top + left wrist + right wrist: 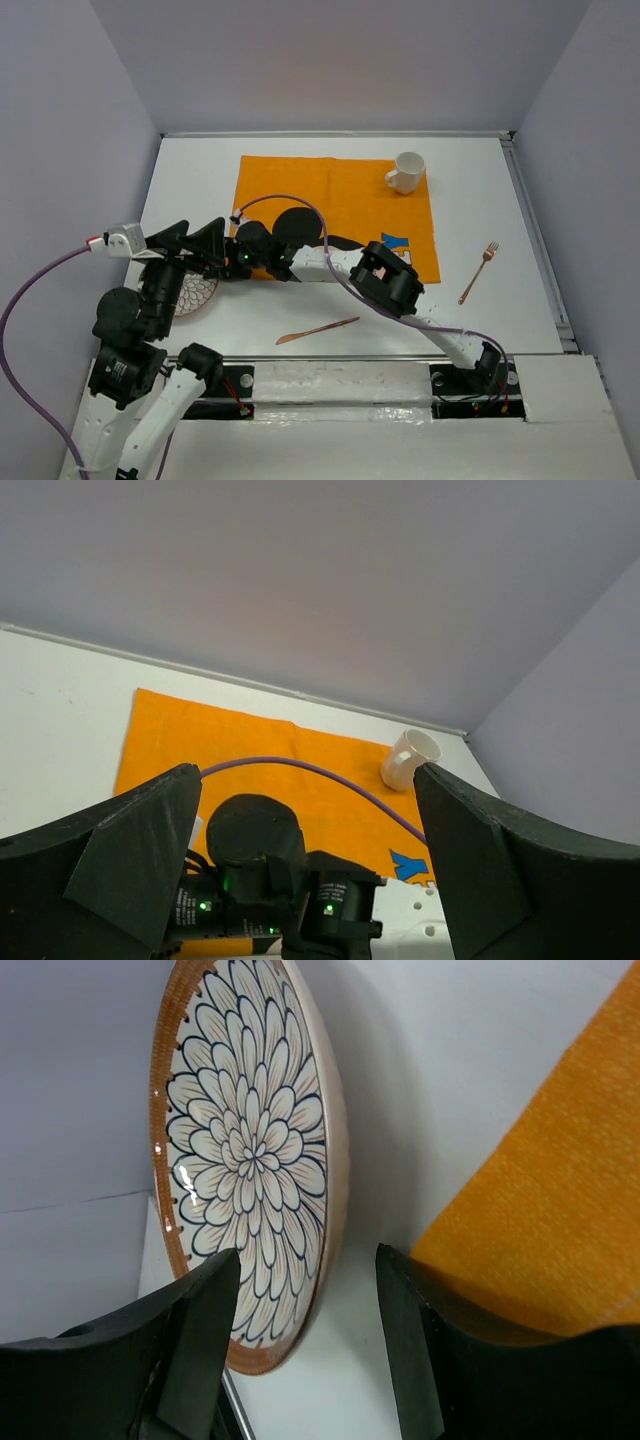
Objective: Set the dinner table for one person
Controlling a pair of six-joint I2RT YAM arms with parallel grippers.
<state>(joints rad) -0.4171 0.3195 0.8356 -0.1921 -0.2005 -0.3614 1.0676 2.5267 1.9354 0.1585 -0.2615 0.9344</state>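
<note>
Your dinner table (200, 180) is a broad matte-white top with thin pale raised edges along the back and right side. Grey walls close in on three sides. An orange cloth (340, 200) covers its far middle, with a white mug (407, 172) on the cloth's far right corner.

You have bare white room on each side of the cloth. A fork (478, 272) lies on the right strip and a knife (318, 331) on the near strip, close to the front edge. The flower-patterned plate (250, 1160) sits on the table at the near left, just beside the cloth.

Your right gripper (305, 1255) reaches across to that plate with its jaws spread, one finger on either side of the rim. You cannot tell whether either one touches it. Your left gripper (307, 770) hangs above the right arm's wrist, its jaws spread wide and holding nothing.
</note>
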